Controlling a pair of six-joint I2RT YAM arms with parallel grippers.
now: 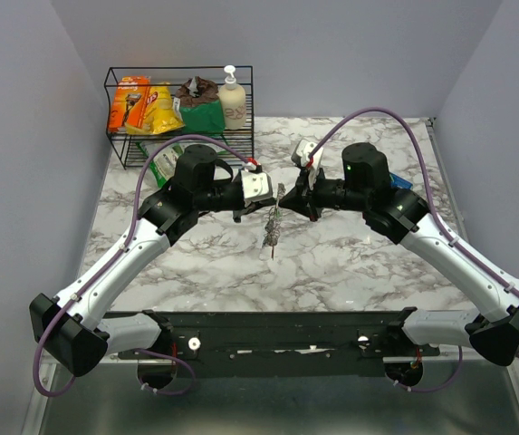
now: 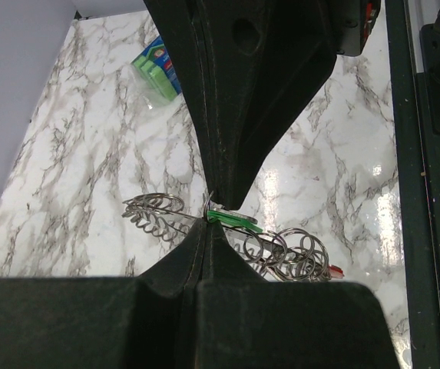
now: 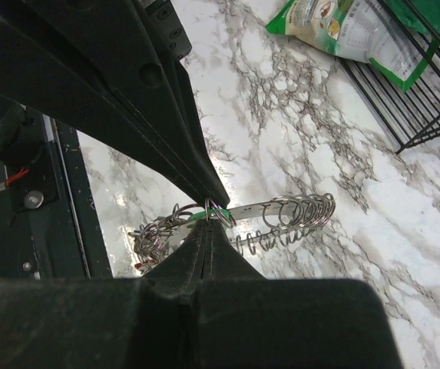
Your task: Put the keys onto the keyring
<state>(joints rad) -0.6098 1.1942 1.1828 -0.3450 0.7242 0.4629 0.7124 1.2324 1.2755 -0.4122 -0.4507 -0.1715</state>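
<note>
**Both grippers pinched on the keyring, mid-table**

- Top view: the two arms meet over the middle of the marble table (image 1: 350,263). The keyring (image 1: 273,227) hangs between their tips as a thin grey bundle, long axis running toward the near edge, with a speck of red at its near end.
- Left gripper (image 2: 212,209): jaws closed tip to tip, nipping a wire loop of the keyring. A green-headed key (image 2: 235,221) sits right at the pinch, sticking out to one side. Coiled rings fan out on either side of the fingers; a red tag (image 2: 335,270) shows at the far end of the cluster.
- Right gripper (image 3: 208,206): jaws also closed, clamped on the same bundle. A stack of rings sits at one end, a crowded clump of small keys at the other.
- The keyring looks lifted off the marble (hard to be sure from the wrist views).
- Surroundings: a wire rack (image 1: 241,136) at the far edge holds snack packets (image 1: 146,107) and a soap bottle (image 1: 232,100). A green-and-blue packet (image 2: 158,69) lies on the table, well apart from the keyring.
</note>
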